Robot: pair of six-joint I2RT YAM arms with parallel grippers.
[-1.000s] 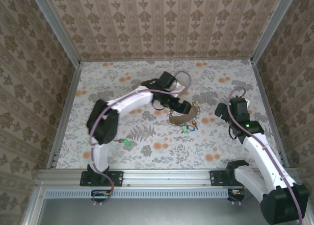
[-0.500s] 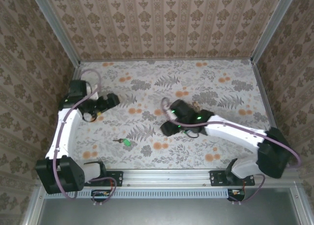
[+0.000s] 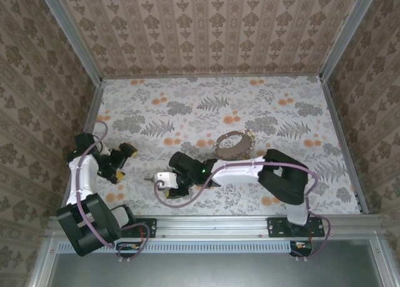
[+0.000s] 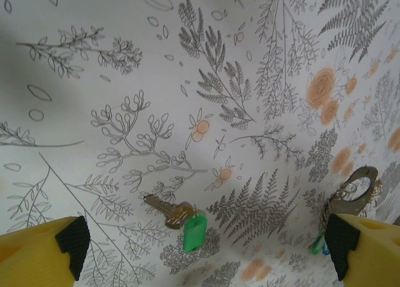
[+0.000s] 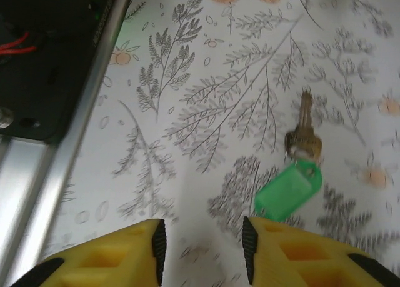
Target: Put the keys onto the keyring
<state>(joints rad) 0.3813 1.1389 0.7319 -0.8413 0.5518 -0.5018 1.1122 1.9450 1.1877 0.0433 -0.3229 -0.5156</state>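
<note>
1. Keys lie in two places. One green-tagged key (image 5: pixel 289 188) sits alone on the tabletop (image 3: pixel 281 118) toward the front left. The other keys (image 4: pixel 317 243) sit just beside the keyring (image 3: pixel 231 152), well apart from it near the middle.
2. We judge the step in hand to be picking up the lone key with the right end effector (image 5: pixel 203 246), which reaches across the front of the tabletop and hovers low over that spot.
3. Its yellow fingers stand at a narrow gap with nothing between them. In the wrist view the key lies up and to the right of that gap, so closing here would catch only air.
4. We should widen the fingers a little and shift over until the green tag sits squarely between them, and only then descend.
5. We would grip the plastic tag, not the metal blade. The blade lies flat on the tabletop and offers little edge, while the tag looks thicker. Holding the tag should also leave the head free for threading.
6. We should come down straight and close gently, because a light key may skid sideways on this smooth surface.
7. The left end effector (image 4: pixel 206 246) is spread wide and empty at the left side, facing the key and the keyring. We could use it afterwards to steady the keyring.
8. The metal rail (image 5: pixel 62 143) runs close by, so we should keep the right wrist clear of it.
</note>
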